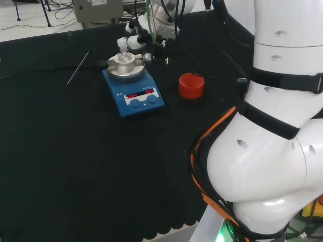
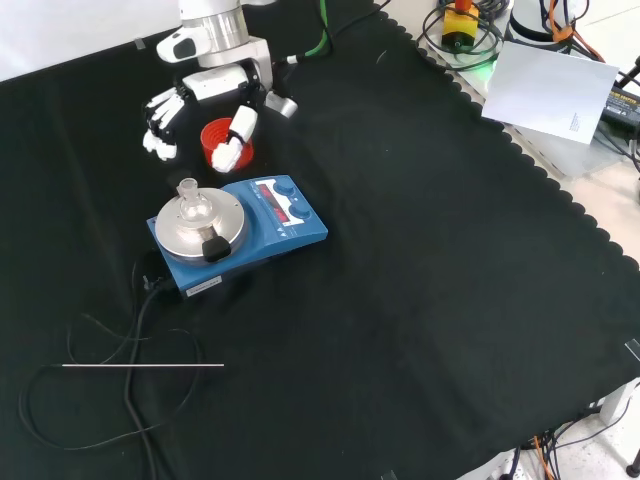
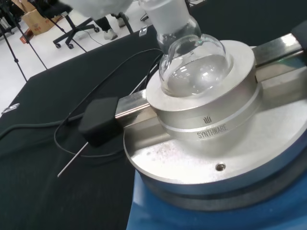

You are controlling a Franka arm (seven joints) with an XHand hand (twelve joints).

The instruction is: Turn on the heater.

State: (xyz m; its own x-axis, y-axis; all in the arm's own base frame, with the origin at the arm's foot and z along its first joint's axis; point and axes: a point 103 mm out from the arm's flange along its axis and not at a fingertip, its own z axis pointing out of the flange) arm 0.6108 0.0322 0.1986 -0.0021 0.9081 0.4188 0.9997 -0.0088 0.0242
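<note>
The heater (image 1: 133, 89) is a blue box with a round silver plate, two blue knobs (image 1: 136, 103) and red lit displays (image 1: 140, 94) on its front panel. A small clear round flask (image 3: 192, 62) sits in a metal block (image 3: 211, 112) on the plate. In the front view the hand (image 2: 218, 82) hangs above and beyond the heater (image 2: 240, 235), its fingers (image 2: 160, 128) relaxed and pointing down, holding nothing. In the head view the hand (image 1: 135, 41) is just behind the flask, away from the knobs. A blurred white part of the hand (image 3: 96, 5) shows in the wrist view.
A red ribbed ring (image 1: 191, 85) stands to the right of the heater in the head view; in the front view this ring (image 2: 215, 138) lies partly behind the thumb. A thin metal rod (image 2: 143, 366) and a black cable (image 2: 135, 320) lie on the cloth.
</note>
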